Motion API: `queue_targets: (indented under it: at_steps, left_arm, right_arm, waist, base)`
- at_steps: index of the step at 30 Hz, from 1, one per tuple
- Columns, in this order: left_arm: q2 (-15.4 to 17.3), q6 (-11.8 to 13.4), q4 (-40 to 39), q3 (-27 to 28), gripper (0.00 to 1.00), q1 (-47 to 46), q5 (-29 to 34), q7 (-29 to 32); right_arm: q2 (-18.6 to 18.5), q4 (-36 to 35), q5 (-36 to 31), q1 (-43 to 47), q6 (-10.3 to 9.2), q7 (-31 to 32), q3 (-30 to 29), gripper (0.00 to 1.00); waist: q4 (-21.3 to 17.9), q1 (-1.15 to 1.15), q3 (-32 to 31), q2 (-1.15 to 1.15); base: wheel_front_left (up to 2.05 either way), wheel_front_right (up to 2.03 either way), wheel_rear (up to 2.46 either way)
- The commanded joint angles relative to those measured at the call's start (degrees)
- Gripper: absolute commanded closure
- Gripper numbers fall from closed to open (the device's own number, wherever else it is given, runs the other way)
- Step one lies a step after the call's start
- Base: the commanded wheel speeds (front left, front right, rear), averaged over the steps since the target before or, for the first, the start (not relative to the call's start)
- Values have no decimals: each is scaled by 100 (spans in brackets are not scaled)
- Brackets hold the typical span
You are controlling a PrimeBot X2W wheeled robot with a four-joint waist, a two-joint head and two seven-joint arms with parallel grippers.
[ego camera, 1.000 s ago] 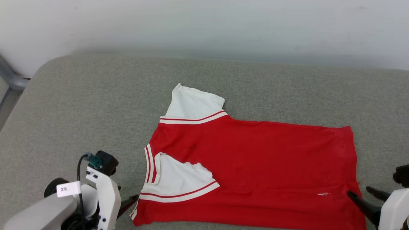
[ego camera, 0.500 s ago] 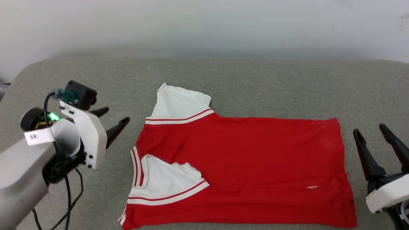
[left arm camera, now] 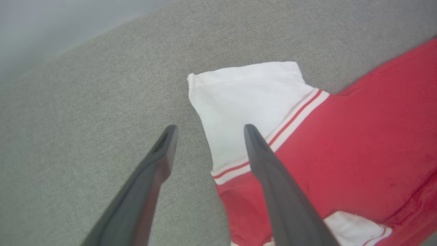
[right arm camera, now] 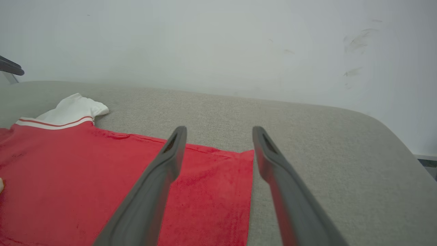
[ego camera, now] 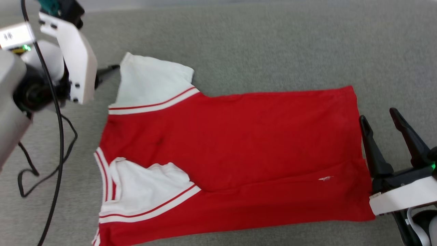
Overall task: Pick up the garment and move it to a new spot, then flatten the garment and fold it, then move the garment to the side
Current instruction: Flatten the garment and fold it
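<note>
The garment [ego camera: 239, 143] lies flat on the grey cushion, red face up, neck at the left and hem at the right. Its far white sleeve [ego camera: 153, 82] is spread out; the near sleeve [ego camera: 143, 184] is folded onto the body. A small white mark shows near the hem. My left gripper [left arm camera: 210, 127] is open, hovering at the far sleeve's outer edge [left arm camera: 245, 99], one finger over the striped trim. My right gripper [ego camera: 377, 115] is open just beside the hem; in the right wrist view it [right arm camera: 219, 129] straddles the hem's far corner [right arm camera: 239, 160], nothing held.
The grey padded surface [ego camera: 273, 51] stretches beyond the shirt on all sides. A black cable [ego camera: 58, 136] hangs from my left wrist and loops over the cushion at the left. A white wall [right arm camera: 218, 44] stands behind; the cushion's rounded right edge [right arm camera: 392, 136] is near.
The head camera has tilted down and closer. My left arm rose from the near left to the far sleeve. My right gripper came up from the near hem corner to alongside the hem.
</note>
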Motion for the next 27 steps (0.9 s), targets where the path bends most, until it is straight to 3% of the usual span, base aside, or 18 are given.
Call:
queue_targets:
  at_steps: [1, 10, 22, 23, 24, 27]
  left_arm:
    - [-66, 49, 101, 32, 0, -209, -49, 212]
    - [-278, 152, 656, -133, 0, -1101, 61, 1254]
    - [-353, -55, 1157, -700, 0, -794, 369, 1603]
    - [-353, -64, 1178, -720, 70, -748, 375, 1573]
    - [-370, -79, 1201, -710, 100, -712, 345, 1541]
    - [-440, -109, 1250, -697, 100, -725, 426, 1291]
  right_arm:
    - [47, -15, -45, -138, -5, -22, 11, 0]
    - [13, -34, -31, -454, -5, -89, 81, 0]
    - [-64, 32, 48, -659, -5, -89, 72, 0]
    - [-74, 31, 64, -677, -5, -79, 63, 0]
    - [-78, 17, 81, -703, -5, -86, 57, 0]
    - [-143, -22, 131, -762, -5, -43, -3, 0]
  waist:
    - [-278, -1, 477, 0]
    - [-486, -1, 1166, 0]
    - [-458, -1, 1374, 0]
    - [-449, -1, 1364, 0]
    - [-440, -1, 1349, 0]
    - [-393, -1, 1262, 0]
  base:
    - [0, 0, 0]
    - [0, 0, 0]
    - [0, 0, 0]
    - [0, 0, 0]
    - [0, 0, 0]
    - [0, 0, 0]
